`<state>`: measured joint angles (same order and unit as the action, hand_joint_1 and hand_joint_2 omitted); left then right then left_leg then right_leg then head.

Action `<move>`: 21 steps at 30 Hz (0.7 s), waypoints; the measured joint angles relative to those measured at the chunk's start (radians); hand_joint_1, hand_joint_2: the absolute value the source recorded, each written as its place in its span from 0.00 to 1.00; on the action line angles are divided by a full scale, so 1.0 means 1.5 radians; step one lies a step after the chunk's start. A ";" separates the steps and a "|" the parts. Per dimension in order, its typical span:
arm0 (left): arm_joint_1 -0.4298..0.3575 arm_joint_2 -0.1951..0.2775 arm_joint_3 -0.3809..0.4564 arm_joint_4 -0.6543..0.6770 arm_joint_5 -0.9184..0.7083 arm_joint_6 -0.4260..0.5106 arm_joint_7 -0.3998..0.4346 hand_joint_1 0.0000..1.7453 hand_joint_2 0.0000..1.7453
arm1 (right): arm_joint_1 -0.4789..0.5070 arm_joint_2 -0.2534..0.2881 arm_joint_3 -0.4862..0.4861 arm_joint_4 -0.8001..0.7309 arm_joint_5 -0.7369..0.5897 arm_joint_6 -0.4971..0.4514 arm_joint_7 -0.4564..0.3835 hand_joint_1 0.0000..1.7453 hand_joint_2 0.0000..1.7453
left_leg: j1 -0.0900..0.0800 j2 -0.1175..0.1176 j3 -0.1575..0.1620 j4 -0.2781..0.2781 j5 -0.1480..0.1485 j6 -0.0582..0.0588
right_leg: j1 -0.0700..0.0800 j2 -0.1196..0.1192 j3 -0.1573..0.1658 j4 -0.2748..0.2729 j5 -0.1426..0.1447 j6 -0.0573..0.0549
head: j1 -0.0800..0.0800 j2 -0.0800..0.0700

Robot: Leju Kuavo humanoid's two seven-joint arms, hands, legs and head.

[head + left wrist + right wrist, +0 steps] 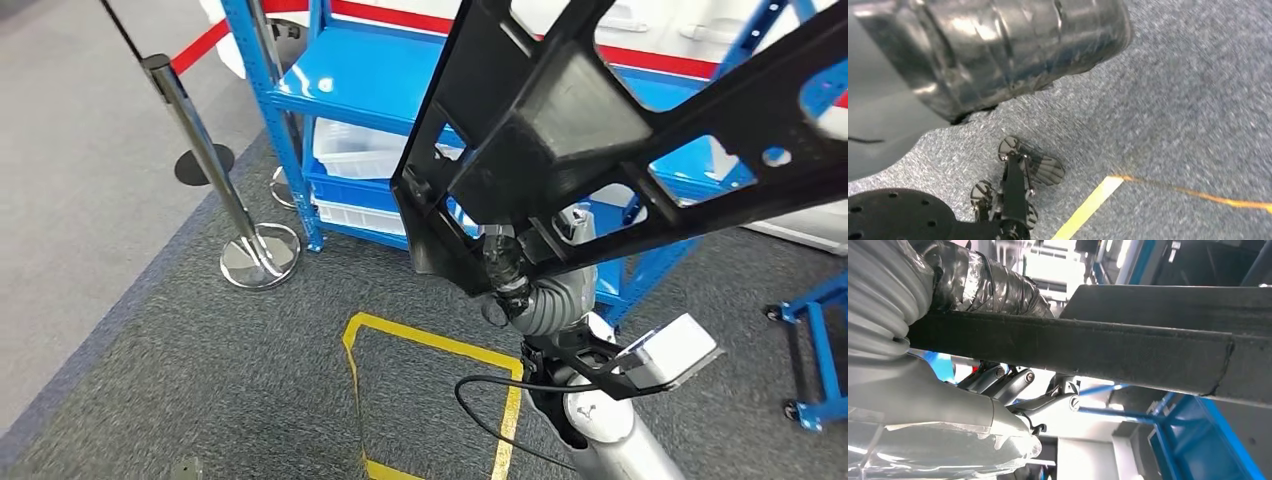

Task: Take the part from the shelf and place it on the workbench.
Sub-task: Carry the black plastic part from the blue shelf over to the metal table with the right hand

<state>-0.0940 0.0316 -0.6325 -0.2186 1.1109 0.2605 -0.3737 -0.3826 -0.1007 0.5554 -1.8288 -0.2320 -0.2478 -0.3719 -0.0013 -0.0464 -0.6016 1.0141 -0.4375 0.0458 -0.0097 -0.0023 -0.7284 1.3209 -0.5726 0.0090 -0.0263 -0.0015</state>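
Right arm [610, 430]: silver, smooth and tubular, ending in a grey ribbed cover [555, 300] at the wrist; a white-grey camera box [675, 350] on a black bracket sits at 3 o'clock of the wrist, with a thin black cable [490, 415] looping off toward 8 o'clock. Right hand [505, 270]: dark fingers wrapped in glossy black tape, a thick pale-grey thumb [923, 405], silver linkages with slotted screw heads [1074, 402]. Left hand [1015, 187]: black, metal-jointed fingers; a black perforated disc [893, 215] at 8 o'clock.

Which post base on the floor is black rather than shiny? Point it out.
The flat disc base left of the blue shelf is black; the chrome base under the silver post shines.
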 joint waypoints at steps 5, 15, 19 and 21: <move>-0.001 -0.002 0.000 0.000 0.000 0.001 0.001 0.00 0.00 | 0.002 -0.002 -0.003 -0.002 -0.003 0.003 0.000 1.00 1.00 | 0.001 -0.042 -0.009 0.015 -0.004 -0.010 | -0.006 0.053 0.079 -0.161 0.074 -0.005 | 0.000 0.000; 0.000 -0.001 0.000 0.001 -0.002 0.000 0.001 0.00 0.00 | 0.003 -0.002 -0.005 -0.006 -0.013 0.005 -0.009 1.00 1.00 | 0.009 0.022 -0.104 0.184 -0.072 -0.043 | -0.002 -0.022 0.092 -0.188 0.079 -0.026 | -0.009 0.000; 0.001 -0.001 0.000 0.001 -0.003 0.001 0.001 0.00 0.00 | 0.003 -0.002 -0.005 -0.007 -0.014 0.006 -0.009 1.00 1.00 | 0.005 0.058 -0.033 0.048 -0.007 -0.037 | 0.000 -0.053 0.096 -0.188 0.074 -0.020 | -0.009 0.000; -0.001 -0.001 0.000 0.001 -0.005 0.001 0.001 0.00 0.00 | 0.003 -0.003 -0.006 -0.008 -0.015 0.007 -0.010 1.00 1.00 | -0.002 0.072 -0.013 0.007 0.001 -0.028 | 0.004 -0.066 0.098 -0.189 0.072 -0.015 | -0.009 0.000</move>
<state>-0.0954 0.0297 -0.6325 -0.2171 1.1041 0.2625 -0.3726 -0.3779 -0.1045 0.5470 -1.8402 -0.2545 -0.2371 -0.3877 -0.0048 0.0622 -0.6208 1.0245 -0.4359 0.0044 -0.0044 -0.1010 -0.5816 1.0379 -0.4646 -0.0137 -0.0394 -0.0015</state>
